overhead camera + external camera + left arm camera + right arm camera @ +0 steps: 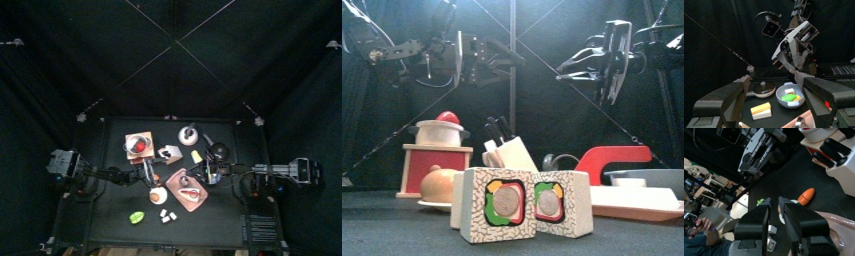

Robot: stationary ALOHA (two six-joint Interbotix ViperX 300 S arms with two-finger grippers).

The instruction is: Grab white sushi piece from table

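Three white sushi pieces stand together near the front edge of the table point(107, 205); all are close in the front view, and they are small in the top view point(166, 214). My right gripper point(774, 205) hangs high above the table, open and holding nothing. A white sushi piece point(772, 229) shows far below in the gap between its jaws. In the front view the right gripper point(616, 70) points left at upper right. My left gripper point(773, 80) is open and empty, also held high.
A pink plate point(187, 188), an orange carrot point(806, 196) and a green piece point(136, 216) lie near the sushi. A wooden board with a red-topped pot point(438, 150), a black pot point(764, 89) and a bowl point(789, 96) stand farther back. A person's hand point(697, 228) shows beyond the curtain.
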